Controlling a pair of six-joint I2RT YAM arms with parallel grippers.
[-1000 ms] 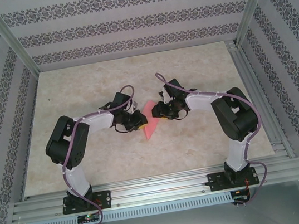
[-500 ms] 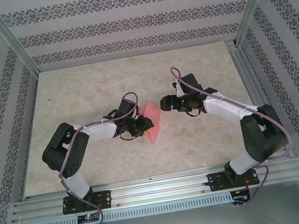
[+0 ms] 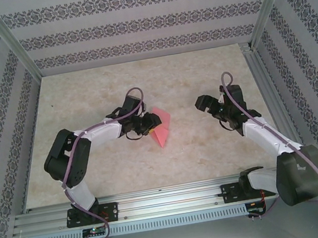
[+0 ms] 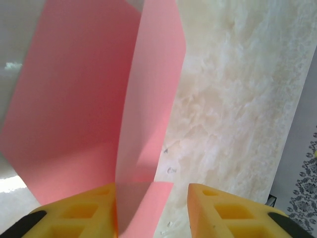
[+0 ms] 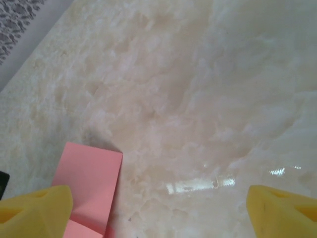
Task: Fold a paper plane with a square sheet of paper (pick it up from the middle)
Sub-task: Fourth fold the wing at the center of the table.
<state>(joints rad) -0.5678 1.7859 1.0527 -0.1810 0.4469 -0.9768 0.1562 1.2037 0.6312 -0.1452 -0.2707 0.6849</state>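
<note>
We judge that the step in hand is a late fold. The square sheet of paper [image 3: 161, 129] lies near the middle of the bench [image 3: 83, 94] and is bent along several creases. In the left wrist view one flap rises from one crease and the other part lies lower. The left gripper [image 3: 149, 123] is at the left side of the sheet with its jaws spread. The crease is just beside the inner face of one of its yellow fingers [image 4: 74, 218], a small corner of paper sits in the gap, and nothing is pinched. The right gripper [image 3: 203, 103] is well apart from the sheet, on the right, with its jaws spread wide over bare bench. To do the step well, we think the left gripper should close exactly on the crease line, not on a loose flap. The right gripper should then come to the free flap, lay it edge on edge and press along the fold, slowly, because thin paper slides and buckles easily. We count one sheet, already a narrow dart, two arms, two grippers, and two yellow fingers on each gripper, so four.
</note>
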